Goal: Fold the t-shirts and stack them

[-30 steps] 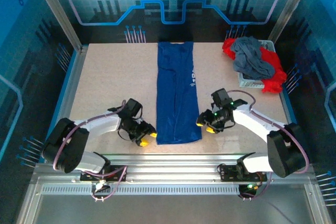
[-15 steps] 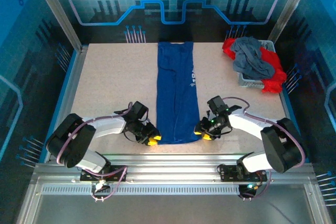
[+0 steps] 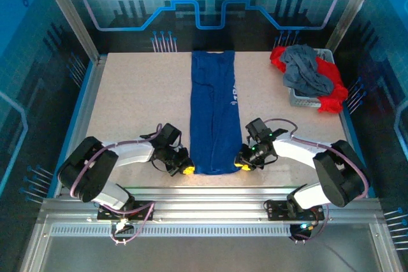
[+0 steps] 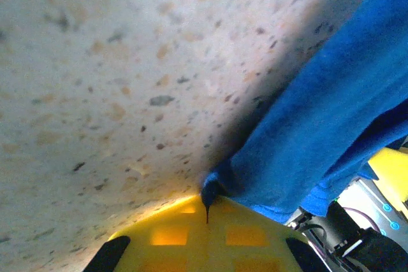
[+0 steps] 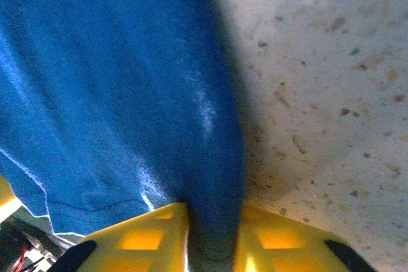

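Note:
The royal-blue t-shirt [image 3: 215, 113] lies folded into a long narrow strip down the middle of the table, with a bit of white print on its right edge. My left gripper [image 3: 186, 169] sits low at the strip's near left corner. In the left wrist view its yellow jaws [image 4: 207, 203] are shut on a small pinch of the blue cloth [image 4: 319, 132]. My right gripper [image 3: 241, 164] is at the near right corner. A thick fold of the blue cloth [image 5: 115, 93] fills the gap between its jaws [image 5: 213, 234]. A slate-grey t-shirt [image 3: 306, 71] and red t-shirts [image 3: 333, 99] are heaped at the back right.
A white basket [image 3: 299, 98] at the table's back right edge holds the heaped shirts. Bare speckled tabletop [image 3: 140, 100] stretches to the left of the strip and between the strip and the basket. A metal rail [image 3: 210, 199] runs along the near edge.
Both grippers have moved inward to the near corners of the blue strip. They were open and have closed on the cloth. The strip's near edge has bunched slightly.

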Robot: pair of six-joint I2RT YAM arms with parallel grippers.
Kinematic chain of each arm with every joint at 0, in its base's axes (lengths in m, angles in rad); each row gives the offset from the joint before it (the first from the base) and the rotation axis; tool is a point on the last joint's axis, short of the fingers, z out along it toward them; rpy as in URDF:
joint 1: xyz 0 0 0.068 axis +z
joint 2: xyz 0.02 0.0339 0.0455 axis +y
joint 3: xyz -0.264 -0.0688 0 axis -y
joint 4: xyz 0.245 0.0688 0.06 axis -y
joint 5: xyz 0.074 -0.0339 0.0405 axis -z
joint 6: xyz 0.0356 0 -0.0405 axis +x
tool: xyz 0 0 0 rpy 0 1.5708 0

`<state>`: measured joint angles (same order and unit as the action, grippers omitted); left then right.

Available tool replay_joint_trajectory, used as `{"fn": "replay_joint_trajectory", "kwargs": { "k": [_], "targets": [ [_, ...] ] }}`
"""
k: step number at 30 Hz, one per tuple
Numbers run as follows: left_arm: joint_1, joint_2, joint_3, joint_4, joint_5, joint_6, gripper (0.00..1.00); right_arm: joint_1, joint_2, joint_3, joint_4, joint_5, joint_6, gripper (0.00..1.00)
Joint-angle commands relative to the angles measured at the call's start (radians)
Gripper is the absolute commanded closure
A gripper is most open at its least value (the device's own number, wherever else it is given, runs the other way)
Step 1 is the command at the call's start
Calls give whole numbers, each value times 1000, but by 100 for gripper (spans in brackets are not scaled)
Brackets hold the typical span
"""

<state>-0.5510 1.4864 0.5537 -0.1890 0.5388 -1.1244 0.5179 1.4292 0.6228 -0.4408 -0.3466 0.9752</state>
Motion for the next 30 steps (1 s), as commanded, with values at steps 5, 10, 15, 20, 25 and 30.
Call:
{"fn": "replay_joint_trajectory", "kwargs": {
  "k": [5,10,15,20,25,30],
  "targets": [
    [-7,-67,-19,-35,-50,12,100,33,-13,17,-29,18,46,84],
    [-12,-105,-24,-101,-48,34,100,33,-47,6,-98,62,65,100],
    [-33,-135,-38,-177,-20,60,100,55,-91,-19,-178,37,93,100],
    [-108,-178,-46,-191,2,41,100,114,-164,-55,-219,-12,158,100],
    [-132,-256,-46,-199,-15,7,100,123,-246,-72,-257,2,205,100],
    [-122,-303,9,-191,-70,-15,100,93,-279,-12,-288,13,225,100]
  ]
}}
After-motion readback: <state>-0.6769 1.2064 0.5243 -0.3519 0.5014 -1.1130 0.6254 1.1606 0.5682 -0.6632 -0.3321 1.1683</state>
